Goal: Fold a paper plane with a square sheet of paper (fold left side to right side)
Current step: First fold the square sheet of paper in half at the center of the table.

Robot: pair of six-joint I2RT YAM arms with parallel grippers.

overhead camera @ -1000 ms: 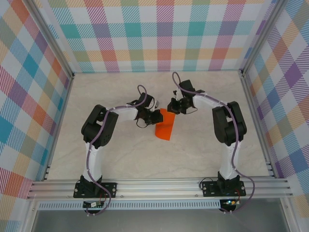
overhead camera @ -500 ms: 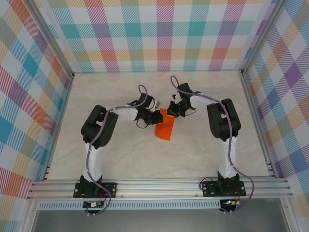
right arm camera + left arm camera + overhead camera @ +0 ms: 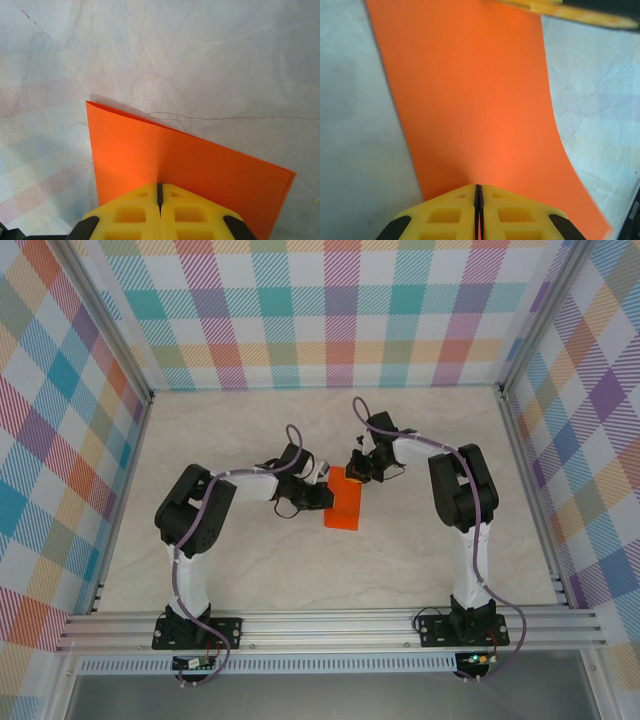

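My two arms are rising from the aluminium rail (image 3: 330, 625) at the near edge of the tabletop (image 3: 250, 570), and both are bending inward toward its middle. The left arm (image 3: 200, 510) is reaching in from the left side and the right arm (image 3: 465, 490) from the right. They are meeting at the orange sheet of paper (image 3: 345, 502).

The sheet is lying about midway between the left and right edges, a little nearer the far edge than the near one. From above it is showing as a narrow, slanted strip, its long sides running roughly from near to far.

My left fingers (image 3: 445, 217) are slightly apart, the yellow pads nearly closed to a thin dark line, and they are low over the strip at its left side. From that wrist the paper is stretching away from the tips, its right edge curving and a shadow lying along its left edge.

My right fingers (image 3: 130, 217) are squeezing fully together, pressing down on the strip at its far end. The paper is spreading out ahead of them, and a shadow is lying beyond its far edge.

Beyond the arms, the plaid walls (image 3: 330, 310) are enclosing the tabletop's far, left and right sides.
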